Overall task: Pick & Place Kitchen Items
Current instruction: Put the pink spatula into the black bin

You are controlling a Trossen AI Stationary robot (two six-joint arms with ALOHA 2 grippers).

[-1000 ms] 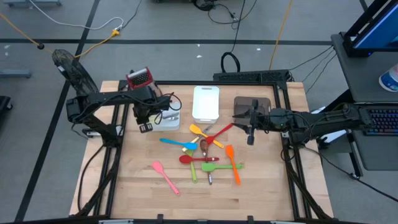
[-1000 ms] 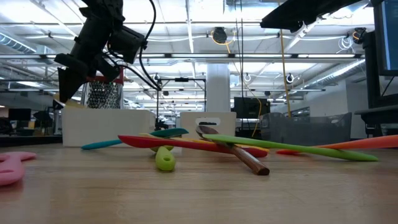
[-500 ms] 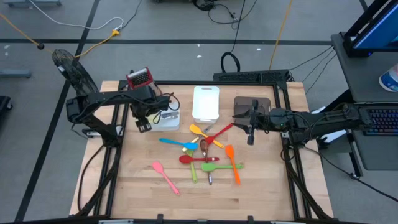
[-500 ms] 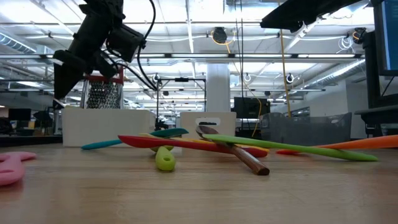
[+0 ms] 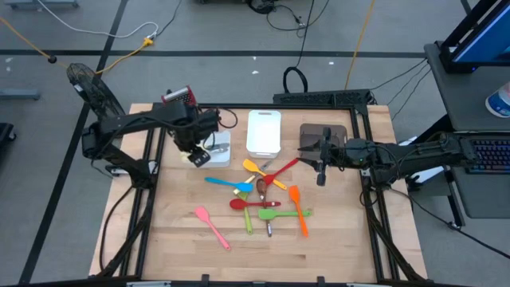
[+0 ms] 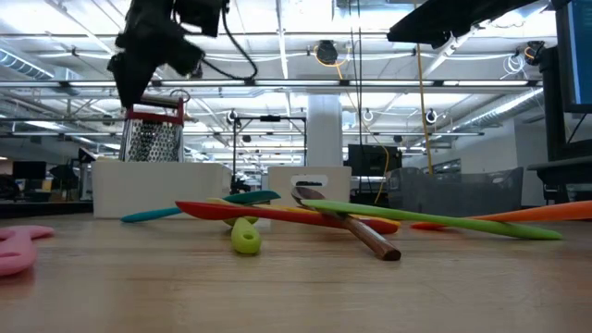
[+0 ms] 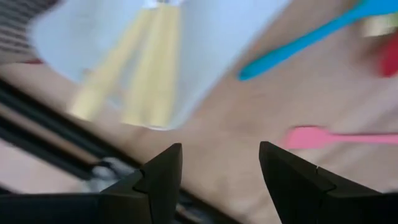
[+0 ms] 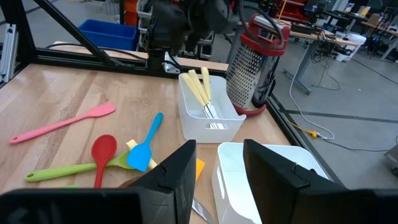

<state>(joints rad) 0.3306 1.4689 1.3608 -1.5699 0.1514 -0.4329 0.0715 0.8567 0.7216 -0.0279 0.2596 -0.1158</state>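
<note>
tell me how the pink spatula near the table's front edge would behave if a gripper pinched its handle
The pink spatula lies flat and apart from the pile, so it should lift without dragging others. Its slim, one-piece form suggests it is light; if silicone, the blade may droop. Its thin handle might swivel in a pinch far from the broader blade end.

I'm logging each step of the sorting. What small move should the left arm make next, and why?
Probably swing the left end effector toward the blue spatula and lower over its handle. Its fingers are open and empty, the cream utensils already lie in the small white tray, and the blue spatula is the nearest loose utensil.

Utensil-strewn wooden table (image 5: 175, 239), three trays
</note>
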